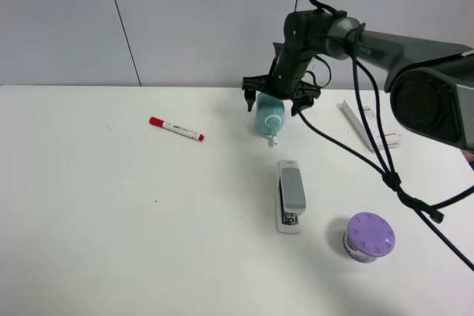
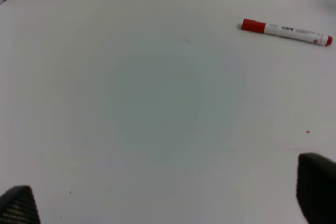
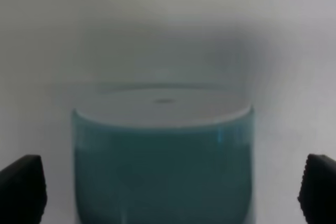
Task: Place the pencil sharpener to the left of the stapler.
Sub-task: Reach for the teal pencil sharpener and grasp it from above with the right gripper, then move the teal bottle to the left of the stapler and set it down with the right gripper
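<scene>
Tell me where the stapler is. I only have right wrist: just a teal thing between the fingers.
Observer: The stapler lies nearer the front of the table than the pencil sharpener, slightly to its right.
Operator: Anything left of the stapler?
Observer: Only a red marker, well off to the left and further back, about level with the pencil sharpener.
Operator: Left arm in the way?
Observer: It does not show in the high view. Its wrist view shows the left gripper open over bare table, with the marker in sight.
</scene>
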